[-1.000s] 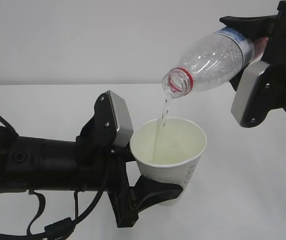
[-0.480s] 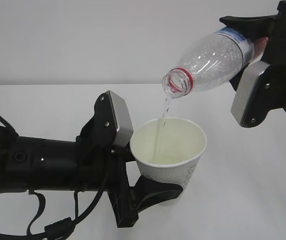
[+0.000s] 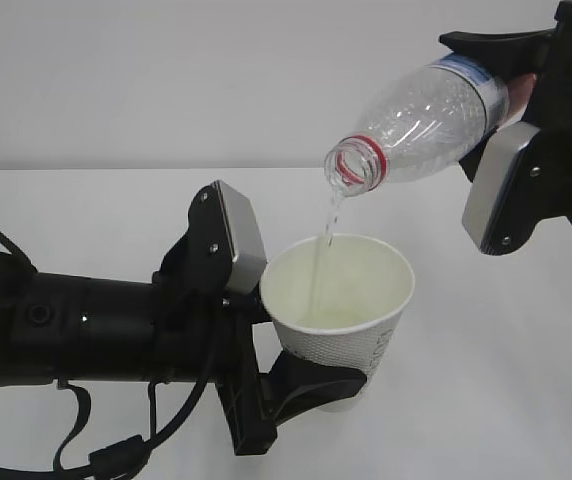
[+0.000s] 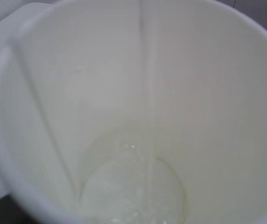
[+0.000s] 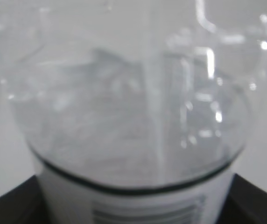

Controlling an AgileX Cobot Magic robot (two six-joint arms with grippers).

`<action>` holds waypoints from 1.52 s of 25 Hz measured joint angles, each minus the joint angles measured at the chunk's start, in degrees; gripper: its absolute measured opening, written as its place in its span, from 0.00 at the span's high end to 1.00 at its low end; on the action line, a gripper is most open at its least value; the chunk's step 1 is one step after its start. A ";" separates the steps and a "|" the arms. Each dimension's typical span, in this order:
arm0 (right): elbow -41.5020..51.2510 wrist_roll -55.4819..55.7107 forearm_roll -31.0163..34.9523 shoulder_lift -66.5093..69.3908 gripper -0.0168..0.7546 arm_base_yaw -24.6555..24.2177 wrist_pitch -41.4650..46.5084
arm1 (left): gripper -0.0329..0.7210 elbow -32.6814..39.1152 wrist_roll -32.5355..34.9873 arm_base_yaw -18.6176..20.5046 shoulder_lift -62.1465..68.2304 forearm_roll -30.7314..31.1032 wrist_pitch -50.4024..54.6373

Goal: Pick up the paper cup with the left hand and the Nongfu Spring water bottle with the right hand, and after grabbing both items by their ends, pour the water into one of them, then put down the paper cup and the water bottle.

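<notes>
Nothing has shifted between the earlier frames and this one: both arms hold the same poses and the stream runs as before. You have the left hand [image 3: 301, 385] reaching in from the left, its black fingers clamped around the lower part of the paper cup [image 3: 341, 305], which sits lifted off the white table [image 3: 486, 400], upright with a slight lean to the right. You can see the grey plate of that arm just left of the cup's rim.

Your right hand [image 3: 511, 75] comes in from the upper right, its jaws closed on the labelled base end of the Nongfu Spring water bottle [image 3: 421, 115]. You hold the bottle tipped well past level, its uncapped mouth with the red neck ring pointing down and to the left, above the cup's opening and not touching it.

You can follow the water [image 3: 328, 225] as a thin clear thread dropping from the mouth into the cup, landing towards the left of its middle. From the left wrist view you look straight into the cup [image 4: 217, 93], where the stream [image 4: 146, 84] meets a shallow pool on the bottom. From the right wrist view the clear ribbed bottle [image 5: 124, 116] fills the picture, blurred, with the edge of its label at the near end.
</notes>
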 joint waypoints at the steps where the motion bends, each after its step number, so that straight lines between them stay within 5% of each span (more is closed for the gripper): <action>1: 0.00 0.00 0.00 0.00 0.31 0.00 -0.10 | 0.24 0.00 0.00 0.00 0.00 0.00 0.00; 38: 0.00 -0.78 0.00 0.00 0.31 0.00 -0.10 | 0.24 0.00 0.00 0.00 0.00 0.12 -0.25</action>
